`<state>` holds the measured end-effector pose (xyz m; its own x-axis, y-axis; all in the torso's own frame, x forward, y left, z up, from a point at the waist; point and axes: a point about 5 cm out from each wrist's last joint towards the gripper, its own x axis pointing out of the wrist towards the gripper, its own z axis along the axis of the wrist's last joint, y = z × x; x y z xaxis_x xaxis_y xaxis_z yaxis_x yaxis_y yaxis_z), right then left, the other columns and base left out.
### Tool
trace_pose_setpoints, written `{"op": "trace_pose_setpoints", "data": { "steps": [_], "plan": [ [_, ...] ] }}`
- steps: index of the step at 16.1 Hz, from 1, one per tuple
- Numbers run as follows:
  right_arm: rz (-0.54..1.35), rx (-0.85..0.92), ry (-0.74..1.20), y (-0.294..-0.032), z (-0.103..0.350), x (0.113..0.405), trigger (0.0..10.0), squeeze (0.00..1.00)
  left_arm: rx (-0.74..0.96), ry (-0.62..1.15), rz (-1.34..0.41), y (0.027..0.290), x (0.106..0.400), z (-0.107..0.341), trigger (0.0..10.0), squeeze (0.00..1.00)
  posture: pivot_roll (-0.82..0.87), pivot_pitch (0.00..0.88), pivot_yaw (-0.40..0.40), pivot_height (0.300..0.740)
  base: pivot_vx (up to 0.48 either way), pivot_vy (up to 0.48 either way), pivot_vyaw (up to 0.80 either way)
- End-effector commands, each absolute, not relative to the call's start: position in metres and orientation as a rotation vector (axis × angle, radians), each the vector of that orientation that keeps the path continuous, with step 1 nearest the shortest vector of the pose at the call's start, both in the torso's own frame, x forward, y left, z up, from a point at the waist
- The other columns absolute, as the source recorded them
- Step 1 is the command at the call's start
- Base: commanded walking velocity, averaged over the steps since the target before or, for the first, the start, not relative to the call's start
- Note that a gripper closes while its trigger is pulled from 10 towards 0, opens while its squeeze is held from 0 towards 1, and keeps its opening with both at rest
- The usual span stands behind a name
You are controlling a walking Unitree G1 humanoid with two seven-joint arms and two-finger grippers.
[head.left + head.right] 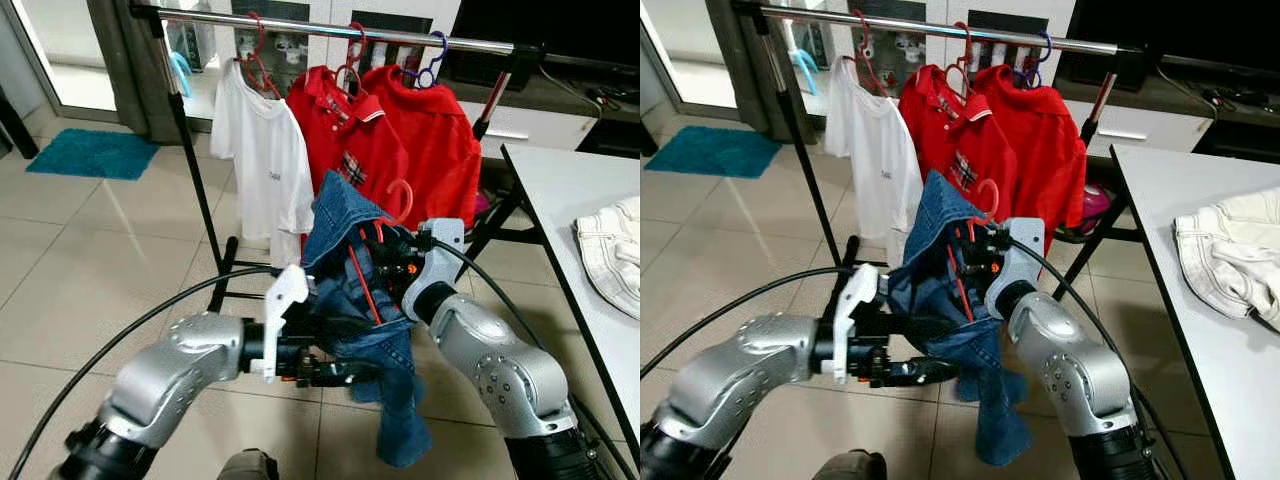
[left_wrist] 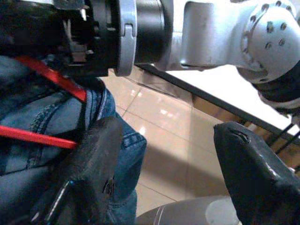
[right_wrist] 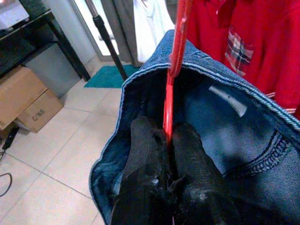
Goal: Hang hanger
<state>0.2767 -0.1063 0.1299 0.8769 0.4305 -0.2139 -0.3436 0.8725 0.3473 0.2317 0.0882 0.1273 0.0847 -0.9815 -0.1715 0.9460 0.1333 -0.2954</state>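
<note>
Red plastic hanger (image 3: 174, 65): thin, light, denim-weighted, below rail (image 1: 330, 28) | right gripper (image 3: 169, 140) clamped on stem | left gripper (image 2: 164, 173) spread, beside denim garment (image 1: 370, 330)

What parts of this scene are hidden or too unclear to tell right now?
- Hanger: in the eye views the jeans cover all but its hook and a couple of bars.
- Right hand: hidden in the eye views by denim and its own wrist.
- White garment on the table: cut off by the frame edge.
- Print on the white shirt: too small to read.
</note>
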Motion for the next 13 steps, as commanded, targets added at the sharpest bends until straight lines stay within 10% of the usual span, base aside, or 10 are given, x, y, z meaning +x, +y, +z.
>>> {"op": "trace_pose_setpoints", "data": {
  "steps": [1, 2, 6, 13],
  "plan": [
    [0.423, 0.314, 0.231, -0.106, 0.146, 0.278, 10.0, 0.0, -0.054, 0.368, -1.441, 0.085, 0.235, 0.121, 10.0, 0.0, 0.05, 0.045, -0.04, 0.74, 0.0, 0.0, 0.0],
    [0.428, 0.33, 0.225, -0.105, 0.149, 0.278, 10.0, 0.0, 0.102, 0.334, -1.387, 0.085, 0.245, 0.11, 10.0, 0.0, 0.05, 0.045, -0.045, 0.74, 0.0, 0.0, 0.0],
    [0.452, 0.346, 0.222, -0.103, 0.155, 0.276, 10.0, 0.0, 0.195, 0.274, -1.355, 0.081, 0.256, 0.103, 0.4, 0.0, 0.04, 0.047, -0.053, 0.74, 0.0, 0.0, 0.0],
    [0.472, 0.342, 0.247, -0.103, 0.154, 0.274, 10.0, 0.0, 0.153, 0.18, -1.379, 0.074, 0.256, 0.101, 0.0, 0.0, 0.03, 0.038, -0.062, 0.74, 0.0, 0.0, 0.0]
  ]
}}
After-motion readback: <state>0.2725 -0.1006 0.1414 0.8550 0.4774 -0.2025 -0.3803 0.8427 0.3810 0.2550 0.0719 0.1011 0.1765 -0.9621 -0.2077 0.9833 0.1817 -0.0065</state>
